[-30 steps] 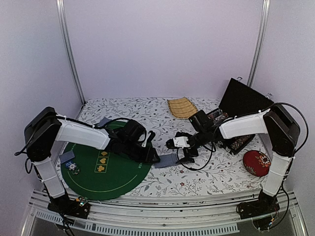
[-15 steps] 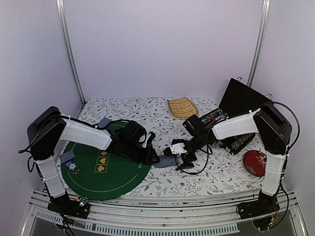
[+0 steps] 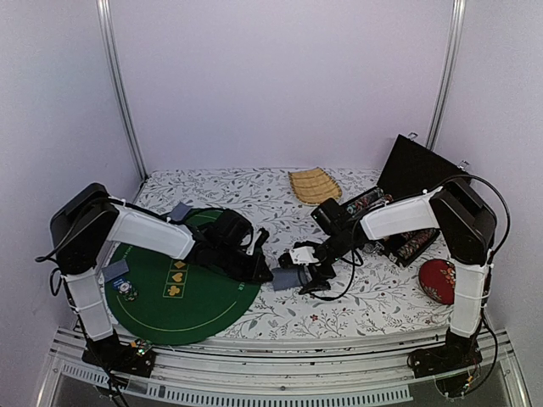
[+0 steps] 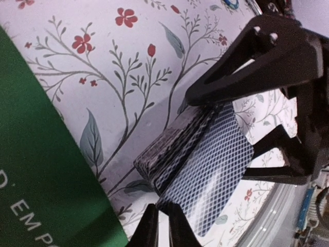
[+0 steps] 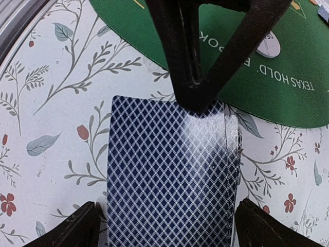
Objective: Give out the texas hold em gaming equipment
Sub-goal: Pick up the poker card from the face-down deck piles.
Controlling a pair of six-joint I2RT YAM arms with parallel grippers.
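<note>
Right wrist view shows us the deck of cards (image 5: 172,170) lying face down on the floral tablecloth (image 5: 46,118), just off the right edge of the green poker mat (image 5: 257,77). Our right gripper (image 5: 167,224) has its jaws spread either side of the deck. Our left gripper (image 4: 163,226) touches the deck's far end; we cannot tell whether its jaws pinch a card.

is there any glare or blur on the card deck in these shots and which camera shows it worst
Right wrist view: a pale glare patch washes out the diamond pattern on the card deck just below the left tool. Left wrist view: no glare, pattern crisp, though the right tool shades the deck's far end. Top view: the deck is too small and soft to show any pattern.
</note>
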